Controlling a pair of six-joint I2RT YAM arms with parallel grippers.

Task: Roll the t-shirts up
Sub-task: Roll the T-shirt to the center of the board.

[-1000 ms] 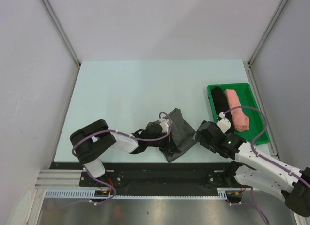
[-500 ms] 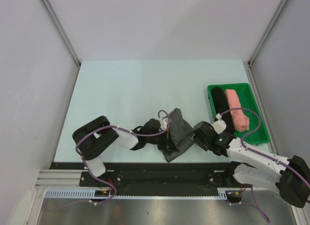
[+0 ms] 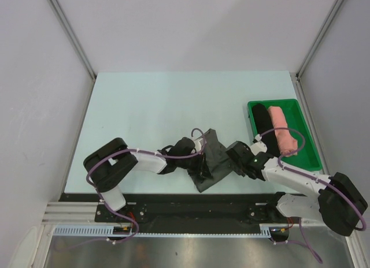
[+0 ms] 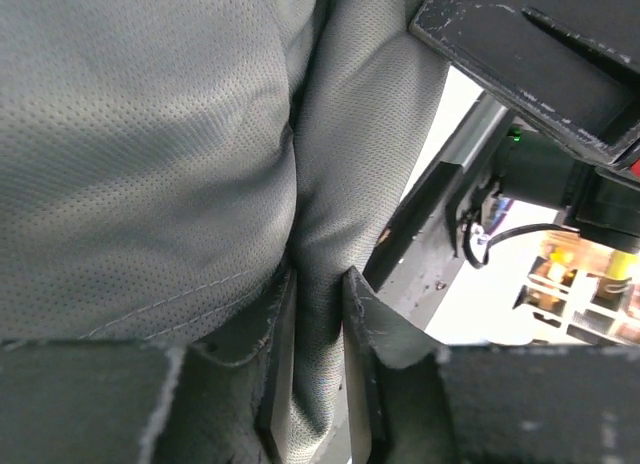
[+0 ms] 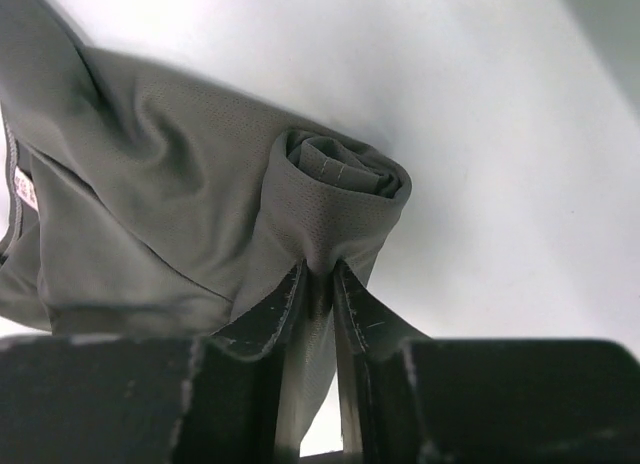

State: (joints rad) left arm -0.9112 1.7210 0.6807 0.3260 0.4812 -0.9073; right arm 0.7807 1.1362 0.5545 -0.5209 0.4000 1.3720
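T-shirt (image 3: 215, 155) in narrow grip of left end effector (image 4: 318, 289) and right end effector (image 5: 319, 276).

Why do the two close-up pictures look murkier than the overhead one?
Top view: even light, sharp throughout. Left wrist view: grey t-shirt crowds the lens, weave crisp, background at right overexposed. Right wrist view: table washed out pale; the dark jaws at the bottom are blurred.

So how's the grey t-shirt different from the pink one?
The grey t-shirt lies on the table, only partly rolled; the pink t-shirt is a tight roll in the green tray. The left pincer and right pincer pinch the grey t-shirt; neither touches the pink t-shirt. Both are soft cloth.
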